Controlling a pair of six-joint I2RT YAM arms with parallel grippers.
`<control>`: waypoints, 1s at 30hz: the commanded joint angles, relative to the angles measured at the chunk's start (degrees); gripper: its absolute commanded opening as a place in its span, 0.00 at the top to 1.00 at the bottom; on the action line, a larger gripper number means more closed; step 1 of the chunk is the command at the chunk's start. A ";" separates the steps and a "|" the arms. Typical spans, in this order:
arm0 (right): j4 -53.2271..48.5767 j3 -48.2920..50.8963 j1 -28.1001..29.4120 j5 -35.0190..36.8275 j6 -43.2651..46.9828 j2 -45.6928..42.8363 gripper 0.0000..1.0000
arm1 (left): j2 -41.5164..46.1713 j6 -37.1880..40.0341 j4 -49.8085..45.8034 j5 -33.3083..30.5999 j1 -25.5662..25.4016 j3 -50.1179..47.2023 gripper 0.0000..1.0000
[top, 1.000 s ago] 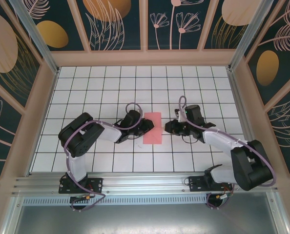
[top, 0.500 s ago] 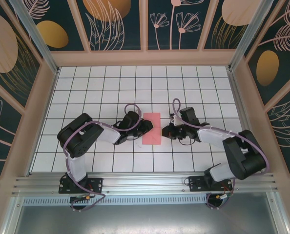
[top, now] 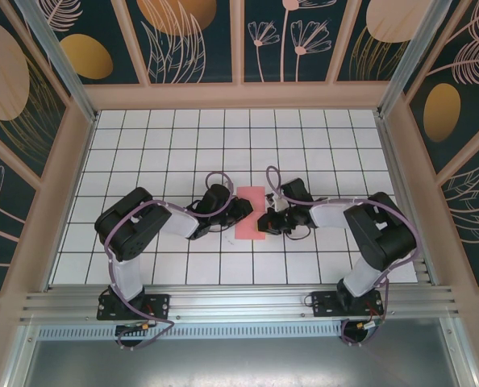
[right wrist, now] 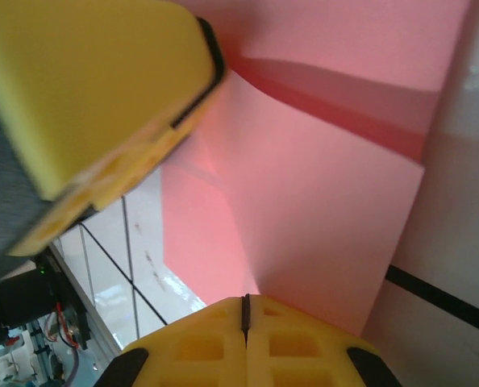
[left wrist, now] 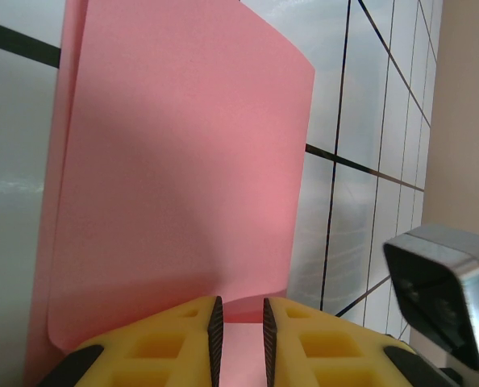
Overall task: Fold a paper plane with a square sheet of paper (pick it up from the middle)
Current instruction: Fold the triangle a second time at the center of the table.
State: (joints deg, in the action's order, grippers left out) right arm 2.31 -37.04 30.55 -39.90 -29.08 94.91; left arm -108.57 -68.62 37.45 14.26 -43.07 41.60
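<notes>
Right wrist: right pincer clamps pink paper edge.

One salmon-pink sheet of thin paper. One white gridded worktop. Two black jointed robot arms: one left arm and one right arm. Two purple cables, one looping over each arm. Two pincers, the left pincer and the right pincer. Each pincer has two yellow fingers, making four in all.

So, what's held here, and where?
The folded pink paper: right tool shut on its right edge, seemingly pinching it; left tool straddles the opposite edge, jaws slightly apart, not visibly clamping.
</notes>
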 commanded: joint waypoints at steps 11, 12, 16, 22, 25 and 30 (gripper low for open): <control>-4.57 1.15 0.39 0.30 2.60 -0.88 0.96 | 0.12 0.84 -6.51 -2.88 0.31 -1.53 0.77; -5.08 1.44 0.39 0.18 3.06 -1.35 0.96 | 0.12 0.80 -6.51 -2.93 0.32 -1.58 0.78; -5.48 3.68 -0.53 -1.11 4.21 -1.30 0.95 | -0.13 0.76 -6.51 -3.14 0.35 -1.80 0.78; -4.03 6.62 -1.78 -3.08 3.68 -2.22 0.95 | -0.29 0.76 -6.69 -3.21 0.30 -1.79 0.79; -4.45 7.68 -2.53 -3.60 3.72 -2.94 0.95 | -0.32 0.82 -6.86 -3.19 0.27 -1.69 0.78; -5.83 9.17 -2.77 -3.23 4.06 -4.28 0.94 | -0.43 0.94 -6.91 -3.13 0.33 -1.48 0.78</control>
State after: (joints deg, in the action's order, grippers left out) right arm 2.85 -30.24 27.86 -43.42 -26.17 91.26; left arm -108.36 -68.62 36.62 13.54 -43.09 41.52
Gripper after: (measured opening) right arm 0.057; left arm 0.216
